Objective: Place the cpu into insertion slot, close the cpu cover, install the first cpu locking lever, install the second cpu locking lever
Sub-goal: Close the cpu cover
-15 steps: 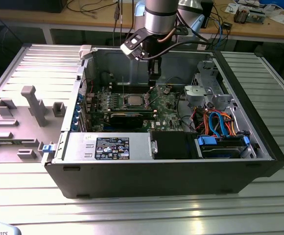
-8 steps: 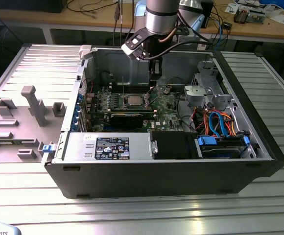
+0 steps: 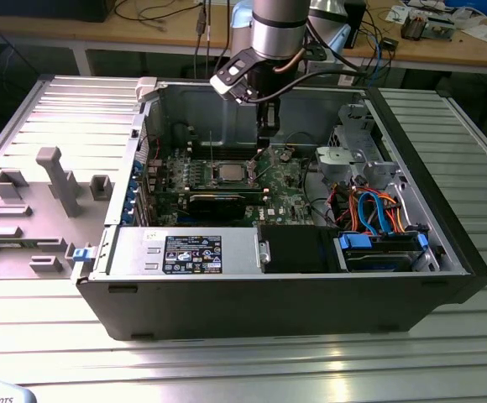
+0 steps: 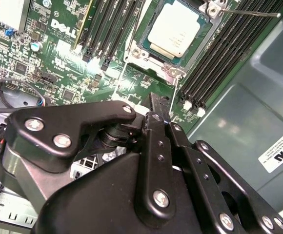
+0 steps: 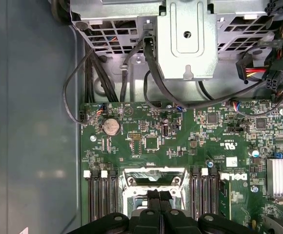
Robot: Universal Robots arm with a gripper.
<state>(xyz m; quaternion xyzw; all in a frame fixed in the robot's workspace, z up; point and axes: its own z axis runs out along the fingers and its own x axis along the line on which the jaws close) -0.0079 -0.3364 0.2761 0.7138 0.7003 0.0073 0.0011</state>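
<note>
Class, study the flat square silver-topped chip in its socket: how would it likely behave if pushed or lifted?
The flat square silver-topped chip looks thin and solid, so probably stiff and light. Lying flat, it should not roll or tip. The silver metal rim around it would likely stop a sideways push from sliding it.

- White logo letters (image 4: 66, 28) printed on the green motherboard (image 4: 49, 66), seen in both wrist views (a maker's mark).
- White sticker (image 4: 278, 152) on the grey case wall (image 4: 239, 112): small print, unreadable.
- Dark label (image 3: 191, 252) on the power supply (image 3: 143, 252) (print too fine to read).
</note>
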